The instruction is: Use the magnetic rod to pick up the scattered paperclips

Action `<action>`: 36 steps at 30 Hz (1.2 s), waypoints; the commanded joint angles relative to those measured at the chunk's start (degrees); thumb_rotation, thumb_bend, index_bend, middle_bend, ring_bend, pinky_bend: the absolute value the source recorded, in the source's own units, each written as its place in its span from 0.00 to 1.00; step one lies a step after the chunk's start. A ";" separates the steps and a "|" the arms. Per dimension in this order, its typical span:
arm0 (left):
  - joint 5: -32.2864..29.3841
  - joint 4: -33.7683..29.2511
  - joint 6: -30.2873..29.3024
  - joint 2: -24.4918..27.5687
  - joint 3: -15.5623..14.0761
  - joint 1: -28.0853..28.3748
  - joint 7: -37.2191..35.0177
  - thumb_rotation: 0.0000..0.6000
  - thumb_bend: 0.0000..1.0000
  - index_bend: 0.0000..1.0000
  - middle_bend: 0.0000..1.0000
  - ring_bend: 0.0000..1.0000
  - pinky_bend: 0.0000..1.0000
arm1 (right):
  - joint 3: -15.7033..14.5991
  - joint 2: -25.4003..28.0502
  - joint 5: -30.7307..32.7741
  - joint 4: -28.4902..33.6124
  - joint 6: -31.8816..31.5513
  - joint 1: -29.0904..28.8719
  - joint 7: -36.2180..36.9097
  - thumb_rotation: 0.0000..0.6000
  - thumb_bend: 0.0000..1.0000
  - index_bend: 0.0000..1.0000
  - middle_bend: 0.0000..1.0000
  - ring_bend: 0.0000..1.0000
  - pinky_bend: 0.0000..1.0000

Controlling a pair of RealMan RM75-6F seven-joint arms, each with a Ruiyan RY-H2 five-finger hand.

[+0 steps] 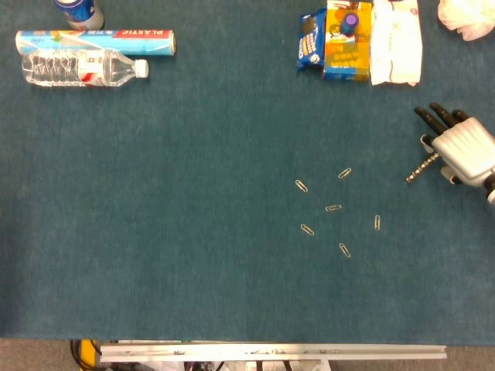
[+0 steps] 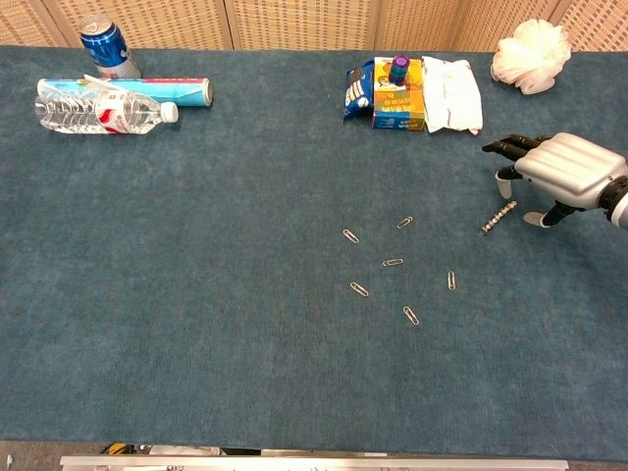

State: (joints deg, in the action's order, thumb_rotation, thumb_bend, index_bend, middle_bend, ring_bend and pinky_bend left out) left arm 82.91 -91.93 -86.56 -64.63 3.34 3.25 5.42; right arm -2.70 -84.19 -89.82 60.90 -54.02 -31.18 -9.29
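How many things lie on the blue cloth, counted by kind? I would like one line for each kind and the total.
Paperclips: 6
Magnetic rod: 1
Water bottle: 1
Plastic wrap roll: 1
Blue can: 1
Snack and tissue packets: 3
Small purple-capped item: 1
White puff: 1
Total: 15

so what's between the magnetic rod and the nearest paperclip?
Nothing but bare blue cloth. In both views the rod lies by the right hand, and the stretch to the closest paperclip holds no object.
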 commanded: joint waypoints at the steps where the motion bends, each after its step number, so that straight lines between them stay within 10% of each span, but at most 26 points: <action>1: 0.00 0.00 0.00 0.01 0.00 -0.01 -0.01 1.00 0.01 0.43 0.44 0.26 0.45 | 0.03 -0.15 0.16 -0.02 0.12 -0.09 -0.26 1.00 0.22 0.46 0.08 0.00 0.25; 36: -0.05 0.09 -0.01 0.17 0.12 -0.06 -0.65 1.00 0.01 0.43 0.44 0.26 0.45 | 0.09 -2.29 1.68 -1.39 1.21 -0.85 -2.19 1.00 0.26 0.49 0.09 0.00 0.25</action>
State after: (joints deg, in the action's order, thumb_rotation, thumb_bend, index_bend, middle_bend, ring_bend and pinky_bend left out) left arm 82.86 -91.84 -86.57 -64.46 3.46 3.20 4.77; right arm -2.61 -86.48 -88.15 59.51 -52.82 -32.03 -11.48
